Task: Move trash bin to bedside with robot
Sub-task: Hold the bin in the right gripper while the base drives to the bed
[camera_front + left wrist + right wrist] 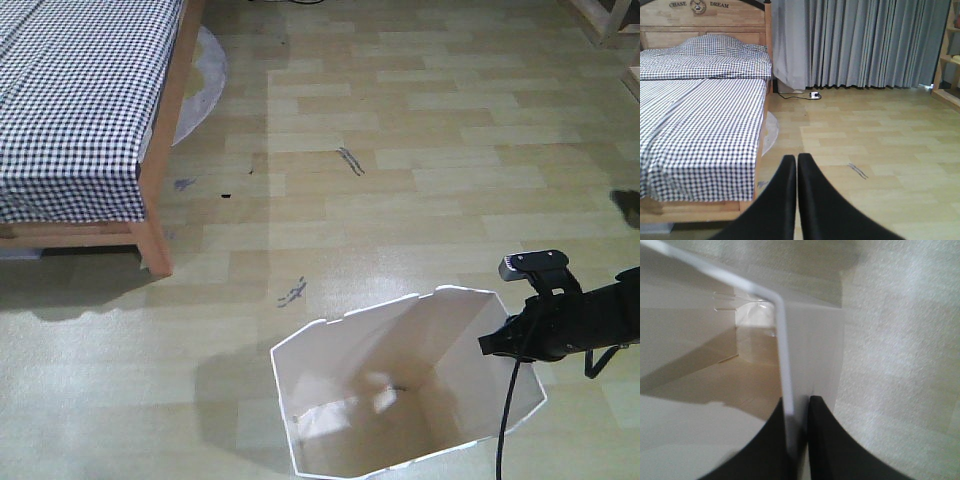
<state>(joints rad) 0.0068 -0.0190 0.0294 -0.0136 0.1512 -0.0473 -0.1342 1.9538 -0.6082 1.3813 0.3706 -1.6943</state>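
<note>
Bed [70,100]: gingham cover, light wood frame. Trash bin [430,350] stood on the floor [420,150], well apart from the bed's foot corner. Right arm [580,325] reached the bin's rim on the side away from the bed; right jaws pinched that thin wall. Left jaws were pressed together, empty, facing the bed.

Your white thin-walled plastic trash bin [350,355], cream inside, stands on pale beige wood-plank flooring [450,150] streaked with dark scuffs. Along the floor's left edge, black-and-white gingham checked bedding [70,100] drapes a light wooden bed frame [152,215]. Grey pleated curtains [865,45] line the far edge. Your right gripper [799,402] and left gripper [796,157] are black, as is the grey-topped camera module [535,265].
</note>
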